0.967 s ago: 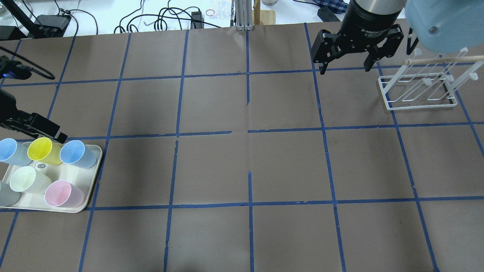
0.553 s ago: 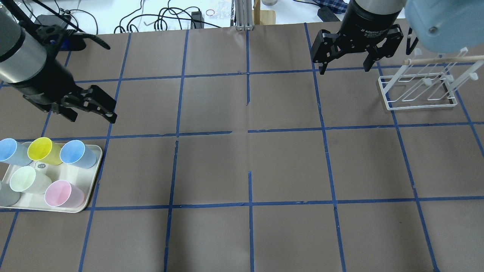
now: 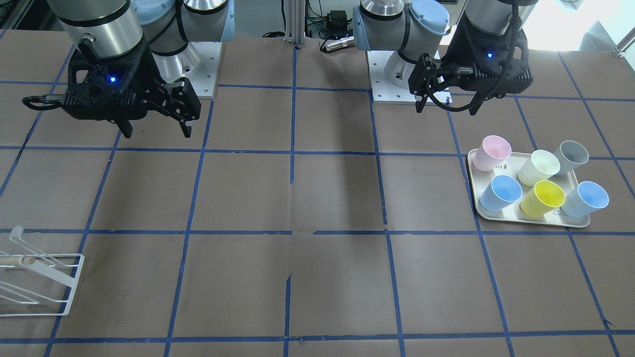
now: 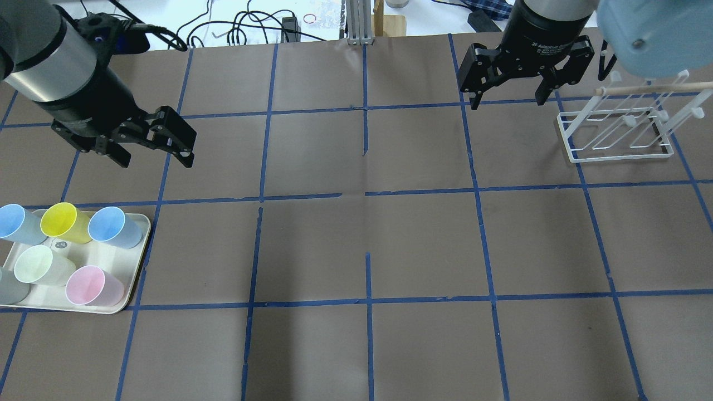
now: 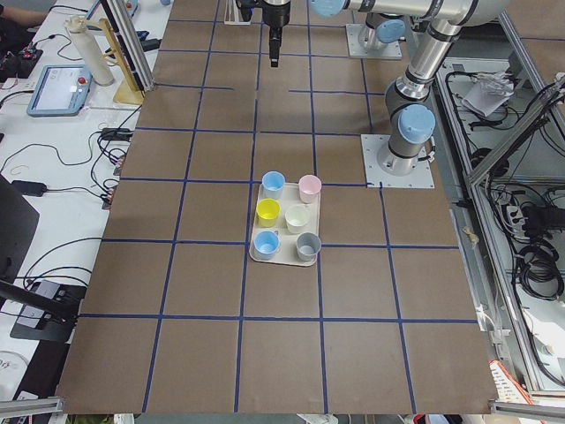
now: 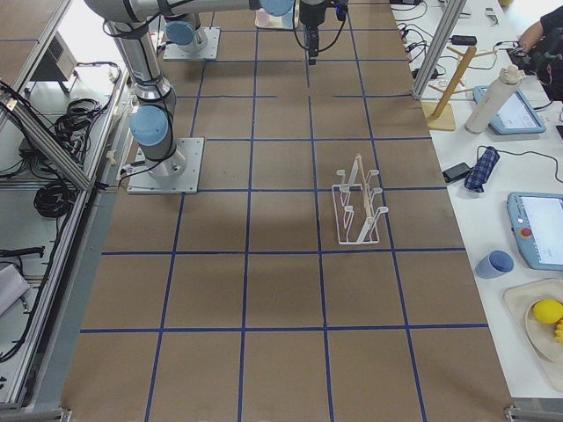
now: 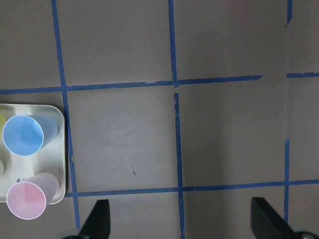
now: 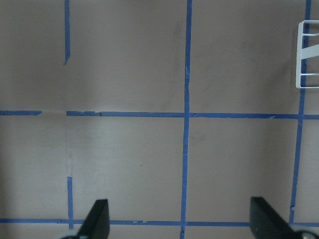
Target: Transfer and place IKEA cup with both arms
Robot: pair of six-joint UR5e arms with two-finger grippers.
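Note:
The pale pink IKEA cup [image 4: 92, 285] stands upright at the near right corner of a cream tray [image 4: 142, 245], at the table's left. It also shows in the front view [image 3: 491, 151] and the left wrist view [image 7: 27, 199]. My left gripper [image 4: 155, 160] is open and empty. It hangs above bare table, beyond the tray and to its right. In the left wrist view [image 7: 182, 221] the jaws stand wide apart. My right gripper [image 4: 508, 102] is open and empty at the far right, beside a white rack [image 4: 615, 133].
The tray also holds two light blue cups [image 4: 114, 227], a yellow cup [image 4: 66, 221], a cream-green cup [image 4: 42, 266] and a grey cup [image 3: 571, 154]. Blue tape lines grid the brown table. Cables and devices lie beyond the far edge.
My left arm has swung from the left edge near the tray to the right and farther from the tray, gripper still open. The right arm and the cups have not moved.

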